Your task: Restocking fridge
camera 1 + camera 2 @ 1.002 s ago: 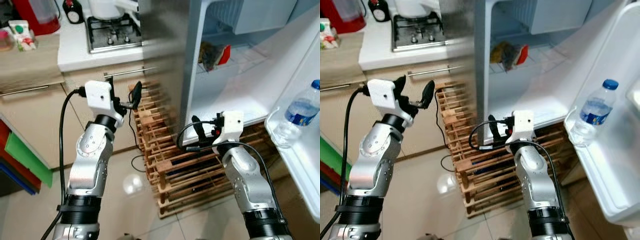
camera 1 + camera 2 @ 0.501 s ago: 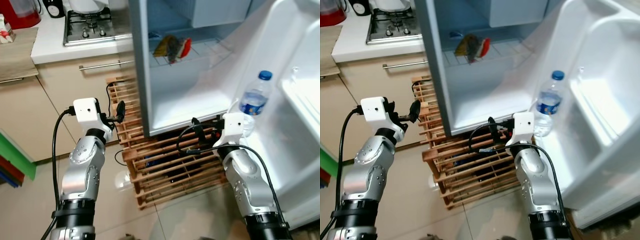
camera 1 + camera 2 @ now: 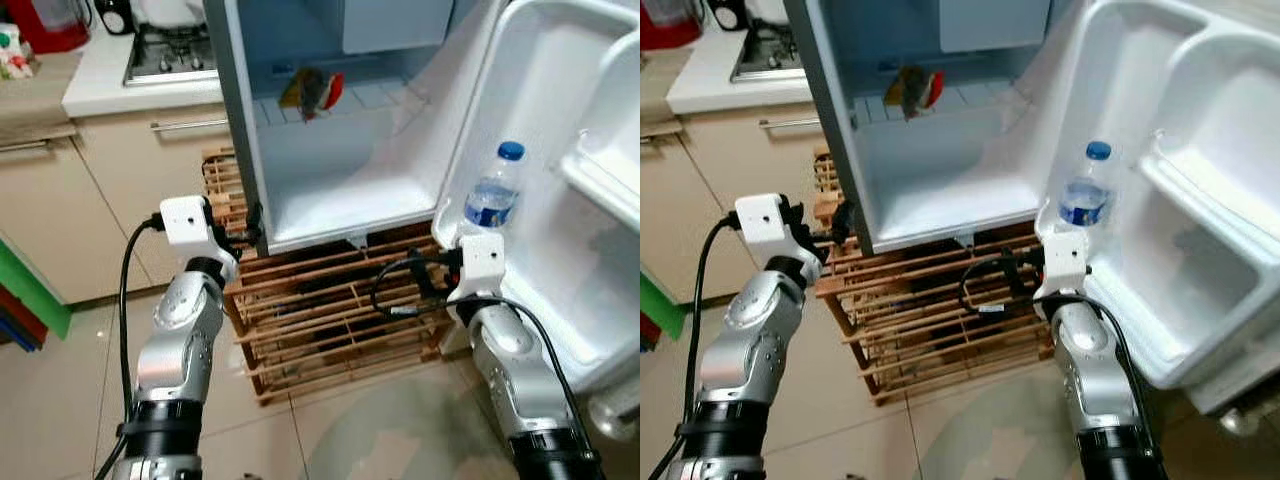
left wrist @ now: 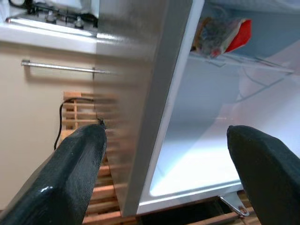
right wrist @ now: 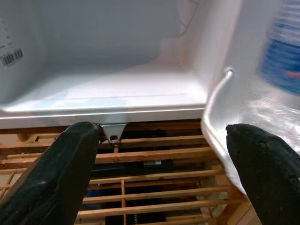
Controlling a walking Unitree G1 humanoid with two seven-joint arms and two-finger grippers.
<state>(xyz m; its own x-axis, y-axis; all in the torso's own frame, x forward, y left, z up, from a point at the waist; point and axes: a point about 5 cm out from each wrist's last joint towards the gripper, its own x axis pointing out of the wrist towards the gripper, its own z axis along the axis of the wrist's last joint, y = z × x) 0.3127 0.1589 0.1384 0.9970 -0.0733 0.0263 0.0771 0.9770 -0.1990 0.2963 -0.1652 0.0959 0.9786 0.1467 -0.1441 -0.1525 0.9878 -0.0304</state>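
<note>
Grippers up front: the left gripper point(image 4: 164, 173) has its black fingers spread wide and empty, level with the silver side wall of the small open fridge point(image 3: 235, 130). The right gripper point(image 5: 164, 173) is spread and empty too, aimed at the fridge's bottom lip. Just below both sits the slatted wooden pallet stand point(image 3: 330, 320). Right beside the right gripper, a clear plastic water bottle with a blue cap point(image 3: 492, 192) stands upright in the white door shelf point(image 3: 590, 300). Beyond them, a red-and-yellow packet point(image 3: 312, 92) lies on the wire shelf inside.

water bottle point(image 5: 283, 61) blurred, cut off
</note>
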